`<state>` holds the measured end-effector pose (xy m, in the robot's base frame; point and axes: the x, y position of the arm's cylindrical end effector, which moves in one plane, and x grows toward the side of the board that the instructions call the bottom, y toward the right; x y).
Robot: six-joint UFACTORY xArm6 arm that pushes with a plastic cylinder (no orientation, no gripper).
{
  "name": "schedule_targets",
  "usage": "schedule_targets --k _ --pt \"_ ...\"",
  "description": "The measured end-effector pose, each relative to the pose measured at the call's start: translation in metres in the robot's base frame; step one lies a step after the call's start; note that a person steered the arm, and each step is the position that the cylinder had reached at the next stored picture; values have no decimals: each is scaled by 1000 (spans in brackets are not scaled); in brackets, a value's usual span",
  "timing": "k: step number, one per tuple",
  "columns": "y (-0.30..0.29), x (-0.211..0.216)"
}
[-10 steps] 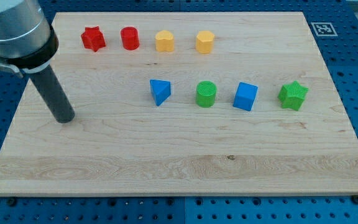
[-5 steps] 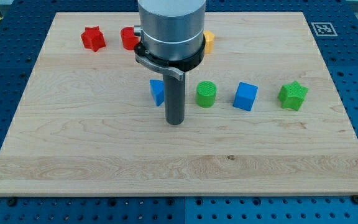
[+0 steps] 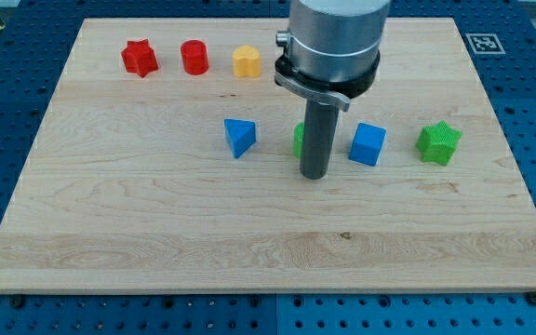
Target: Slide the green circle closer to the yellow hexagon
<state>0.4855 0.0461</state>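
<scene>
Wooden board [image 3: 156,223] lies on a blue perforated table, and its near part, at the view's bottom, carries no block. Going further in, I meet my tip [image 3: 314,174], the lower end of the dark rod, which stands on the wood just below the middle row of blocks. It is a plain rod, so it has nothing to spread or press together; it holds nothing and can only push.

Directly behind the rod is the green circle [image 3: 299,140]. Only a thin green edge of it shows at the rod's left side, so I cannot tell if my tip touches it or is only just in front of it. In the same row, the blue triangle-like block [image 3: 239,137] is to the view's left, the blue cube [image 3: 368,144] is just to the right of the rod, and the green star [image 3: 438,142] is further right.

In the far row, at the view's top, I see the red star [image 3: 139,58], the red cylinder [image 3: 194,57] and one yellow block [image 3: 246,61]. The yellow hexagon is hidden behind the arm's grey body.

In my judgement the task is at its beginning: the circle sits in its row, well apart from the far row. What is left is the push itself, away from the viewer.
</scene>
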Motion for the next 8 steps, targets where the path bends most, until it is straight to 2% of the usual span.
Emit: schedule_targets --k 4,8 --pt "0 -45" --pt "5 -137"
